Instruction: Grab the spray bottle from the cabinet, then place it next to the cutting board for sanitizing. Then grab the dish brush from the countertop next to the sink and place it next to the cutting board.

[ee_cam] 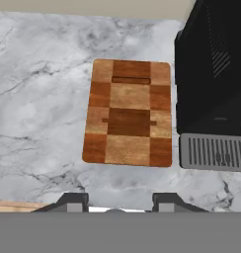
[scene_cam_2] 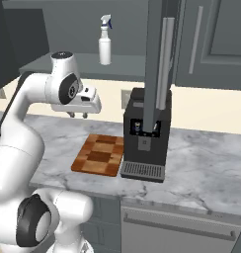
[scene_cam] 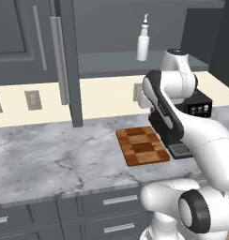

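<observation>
The white spray bottle [scene_cam: 143,41] [scene_cam_2: 105,43] stands upright on the shelf inside the open dark grey cabinet [scene_cam: 22,33] [scene_cam_2: 211,39]. Well below the bottle, my gripper [scene_cam_2: 79,115] [ee_cam: 120,202] hangs open over the countertop [scene_cam: 50,154] [scene_cam_2: 206,168] [ee_cam: 38,99], pointing down with nothing between its fingers. Beneath it lies the patchwork wooden cutting board [scene_cam: 142,145] [scene_cam_2: 99,154] [ee_cam: 128,112], flat on the marble. The dish brush and the sink are out of view.
A black coffee machine [scene_cam: 201,105] [scene_cam_2: 144,133] [ee_cam: 211,74] stands right beside the board, its grey drip grate [ee_cam: 211,152] at the front. An open cabinet door [scene_cam: 64,61] [scene_cam_2: 159,64] juts out over the counter. Dark drawers [scene_cam: 111,201] run below the edge.
</observation>
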